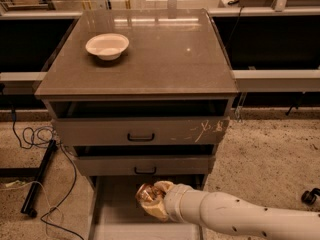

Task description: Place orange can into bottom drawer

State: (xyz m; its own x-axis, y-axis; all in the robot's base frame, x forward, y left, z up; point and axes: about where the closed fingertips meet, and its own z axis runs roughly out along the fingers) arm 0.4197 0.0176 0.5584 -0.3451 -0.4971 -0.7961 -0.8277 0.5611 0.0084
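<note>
The orange can is a small shiny golden-brown can held at the tip of my gripper, over the pulled-out bottom drawer. My white arm reaches in from the lower right. The gripper is shut on the can, just in front of the middle drawer's front and above the drawer's pale floor. The can's lower part is hidden by the fingers.
A grey cabinet with a white bowl on its top at the left. Two upper drawers with black handles stand slightly open. Cables and a black bar lie on the floor at the left. A caster is at the right.
</note>
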